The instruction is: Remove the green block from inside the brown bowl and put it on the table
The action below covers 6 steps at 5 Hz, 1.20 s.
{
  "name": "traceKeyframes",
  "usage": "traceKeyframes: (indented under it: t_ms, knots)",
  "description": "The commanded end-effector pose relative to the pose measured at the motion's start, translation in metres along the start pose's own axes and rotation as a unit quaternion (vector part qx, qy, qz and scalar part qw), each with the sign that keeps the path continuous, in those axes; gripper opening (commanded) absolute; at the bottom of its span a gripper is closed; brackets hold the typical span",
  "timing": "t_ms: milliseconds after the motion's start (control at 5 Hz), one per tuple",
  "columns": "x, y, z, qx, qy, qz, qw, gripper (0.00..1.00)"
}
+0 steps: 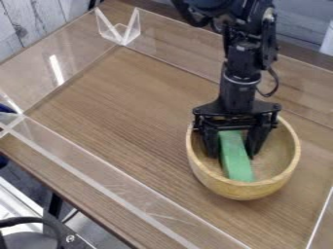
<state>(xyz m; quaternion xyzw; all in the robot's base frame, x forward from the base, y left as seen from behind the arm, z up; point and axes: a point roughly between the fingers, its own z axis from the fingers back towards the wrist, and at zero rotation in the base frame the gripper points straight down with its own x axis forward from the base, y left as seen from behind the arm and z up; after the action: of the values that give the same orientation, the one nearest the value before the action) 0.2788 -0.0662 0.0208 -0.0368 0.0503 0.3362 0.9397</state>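
Straddling green block (240, 160), claw (236, 143) wide

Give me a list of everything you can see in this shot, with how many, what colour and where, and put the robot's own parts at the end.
green block: one, solid green, lying inside the bowl, its far end between the pincer's fingers
brown bowl: one, light tan wood, on the table at the right, near the front
table: one, brown wood grain, filling most of the view
clear acrylic walls: along the table's edges, transparent, clearest at the left and front
clear bracket: one, transparent, at the far left corner
robot arm: one, black, coming down from the top right
pincer: one, black, open, pointing down into the bowl astride the block
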Motion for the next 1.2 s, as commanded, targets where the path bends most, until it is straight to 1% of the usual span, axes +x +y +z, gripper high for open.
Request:
traceKeyframes:
  t_ms: [0, 800, 1000]
  knots:
    - [-0.0003, -0.0040, -0.0059, 0.000, 0.000, -0.008, 1.0000, 1.00]
    - [0.0003, -0.0112, -0.0066, -0.003, -0.001, -0.037, 0.9993, 1.00]
    - [0.0049, -0.0044, -0.0072, -0.005, -0.004, -0.025, 0.9997, 1.00]
